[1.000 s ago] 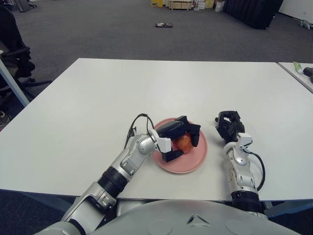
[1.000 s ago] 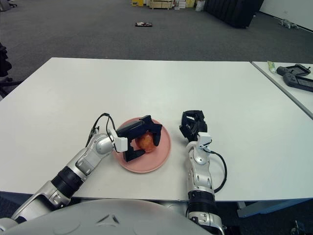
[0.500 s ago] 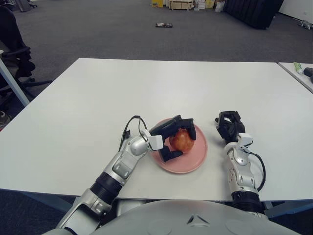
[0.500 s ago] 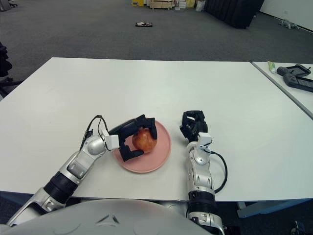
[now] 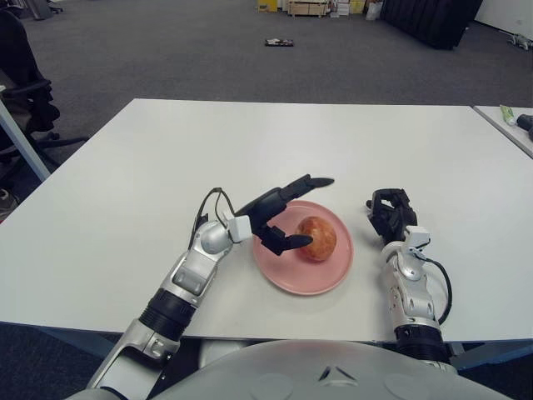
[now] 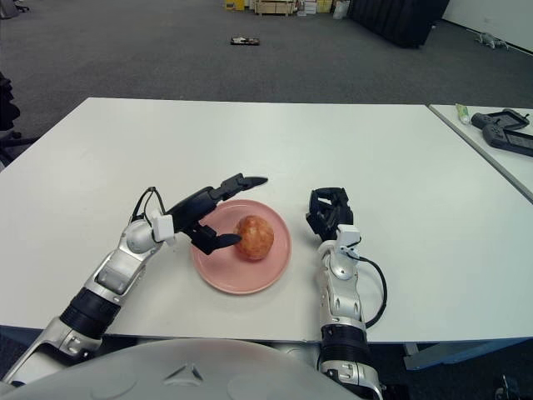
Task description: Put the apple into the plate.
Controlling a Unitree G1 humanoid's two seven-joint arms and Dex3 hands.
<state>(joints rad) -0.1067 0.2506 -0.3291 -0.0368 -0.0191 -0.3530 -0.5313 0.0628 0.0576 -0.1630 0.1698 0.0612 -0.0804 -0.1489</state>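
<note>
A red-yellow apple [image 5: 316, 238] lies in the pink plate [image 5: 287, 277] near the table's front edge. My left hand [image 5: 283, 213] hovers over the plate's left rim, fingers spread and apart from the apple, one long finger pointing right above the plate's far edge. My right hand [image 5: 391, 213] shows just right of the plate with its dark fingers curled and nothing in them.
The white table [image 5: 250, 142] stretches far behind the plate. A second table with a green tube [image 6: 461, 112] and dark devices [image 6: 502, 130] stands at the right. An office chair [image 5: 21, 83] is at the far left.
My left hand has let go of the apple, opened its fingers and risen. The apple now lies free in the plate. The right hand has not moved.
</note>
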